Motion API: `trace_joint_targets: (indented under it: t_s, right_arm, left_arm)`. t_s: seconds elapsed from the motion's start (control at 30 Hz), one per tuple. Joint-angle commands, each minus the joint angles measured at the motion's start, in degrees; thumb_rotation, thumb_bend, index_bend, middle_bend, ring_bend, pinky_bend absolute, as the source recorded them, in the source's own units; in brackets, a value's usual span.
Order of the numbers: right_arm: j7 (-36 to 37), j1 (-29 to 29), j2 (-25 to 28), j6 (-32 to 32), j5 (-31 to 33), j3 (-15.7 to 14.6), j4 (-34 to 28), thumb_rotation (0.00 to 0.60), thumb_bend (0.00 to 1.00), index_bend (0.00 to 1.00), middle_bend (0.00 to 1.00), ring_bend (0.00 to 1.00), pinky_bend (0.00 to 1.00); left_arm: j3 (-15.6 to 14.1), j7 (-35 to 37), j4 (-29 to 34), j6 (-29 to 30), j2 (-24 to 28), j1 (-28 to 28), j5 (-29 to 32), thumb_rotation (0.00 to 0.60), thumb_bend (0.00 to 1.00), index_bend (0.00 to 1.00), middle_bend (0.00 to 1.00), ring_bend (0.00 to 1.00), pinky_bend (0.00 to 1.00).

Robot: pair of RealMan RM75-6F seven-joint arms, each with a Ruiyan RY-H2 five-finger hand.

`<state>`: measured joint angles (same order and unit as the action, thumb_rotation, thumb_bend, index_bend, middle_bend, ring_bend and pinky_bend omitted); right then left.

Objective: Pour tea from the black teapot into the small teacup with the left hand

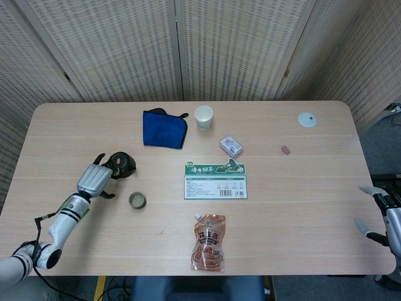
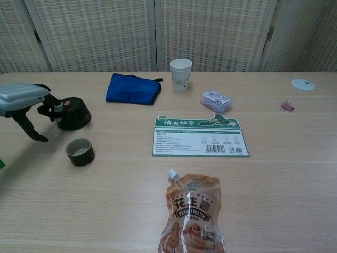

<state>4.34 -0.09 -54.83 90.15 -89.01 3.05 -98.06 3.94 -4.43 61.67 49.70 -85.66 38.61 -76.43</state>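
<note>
Black teapot upright on the table's left side, lid on. Small teacup just in front of it, toward the near edge, apart from the pot. Left hand at the teapot's left flank, fingers reaching to the pot's near side, thumb hanging down; whether anything is actually gripped cannot be told from either view. Right hand at the far right edge of the table, fingers spread, holding nothing.

Behind the teapot, a folded blue cloth; right of that, a white paper cup. Small lilac packet beyond a green-and-white printed card at centre. Peanut butter pouch lying flat near the front edge. Pink clip and white round disc on the right side, well apart.
</note>
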Motion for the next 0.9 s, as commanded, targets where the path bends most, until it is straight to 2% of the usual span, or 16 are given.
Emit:
trace_joint_targets:
  t_s: [0.03, 0.57, 0.83, 0.9]
  right_arm:
    - [0.0, 0.0, 0.0, 0.0, 0.0, 0.0, 0.0, 0.6, 0.2, 0.26, 0.3, 0.22, 0.22]
    - [-0.2, -0.1, 0.0, 0.1, 0.1, 0.0, -0.4, 0.6, 0.2, 0.26, 0.3, 0.22, 0.22]
    - [0.0, -0.2, 0.1, 0.4, 0.2, 0.1, -0.5, 0.6, 0.2, 0.26, 0.3, 0.22, 0.21]
    - [0.0, -0.2, 0.1, 0.4, 0.2, 0.2, -0.5, 0.6, 0.2, 0.26, 0.3, 0.22, 0.21]
  left_arm:
    - [-0.1, 0.0, -0.2, -0.2, -0.2, 0.0, 0.0, 0.566, 0.11, 0.47, 0.47, 0.38, 0.0]
    - [-0.6, 1.0, 0.1, -1.9, 0.1, -0.3, 0.3, 0.565, 0.11, 0.5, 0.5, 0.39, 0.0]
    - [-0.3, 3.0, 0.5, -3.1, 0.7, -0.1, 0.8, 0.512, 0.11, 0.59, 0.61, 0.48, 0.0]
    - [-0.1, 3.7, 0.7, -3.5, 0.9, 0.0, 1.0, 0.46, 0.11, 0.63, 0.66, 0.51, 0.0]
